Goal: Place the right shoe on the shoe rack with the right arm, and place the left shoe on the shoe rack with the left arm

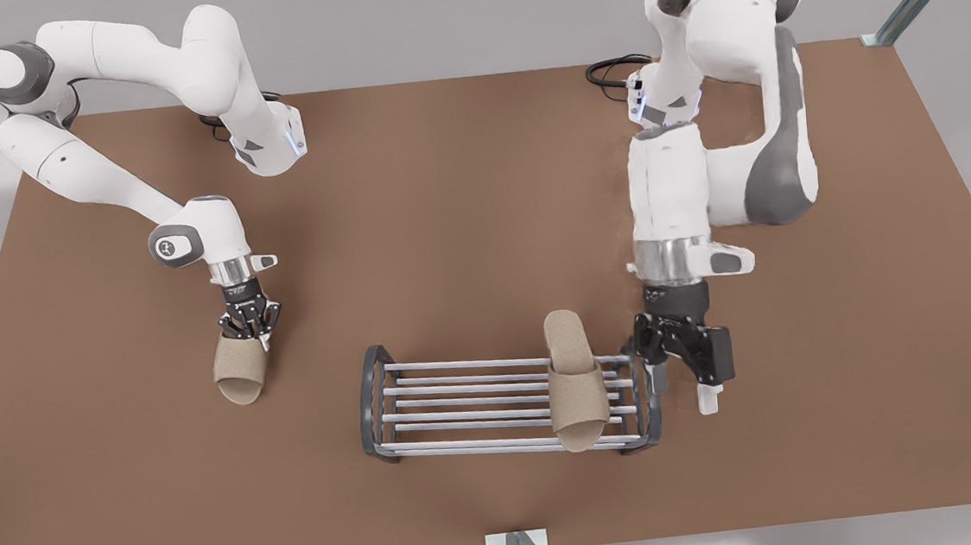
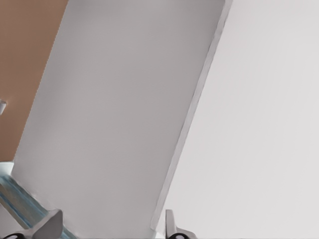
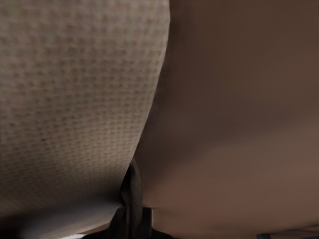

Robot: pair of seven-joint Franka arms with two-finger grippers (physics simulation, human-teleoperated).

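Rack (image 1: 461, 400): low, on the brown table (image 1: 464, 222), near the front view's lower middle; pale silver bars between two dark grey arched ends.
In the rack: one beige slipper (image 1: 575, 382), lying across the bars toward the end on the front view's right, heel past the back bar, open toe hanging over the front bar; remaining bars bare.
Second slipper (image 1: 239, 371): same beige, on the table at the front view's left, well apart from the rack, open toe toward the camera, heel under a gripper.
Right gripper (image 1: 249, 330): at the front view's left, pointing down onto the heel of the second slipper, fingers clenched on the heel edge; in the right wrist view, woven beige fabric (image 3: 75, 99) pressed close against the dark fingers, brown table alongside.
Left gripper (image 1: 684, 378): at the front view's right, just beside the rack's end frame and near the slipper in the rack, touching neither; fingers spread wide, nothing between them.
Left wrist view: two pale fingertips (image 2: 50, 224) apart at the picture edge, beyond them grey wall, a strip of brown table and a bluish metal post.
Cables (image 1: 613, 72): black loops on the table behind the arm bases.
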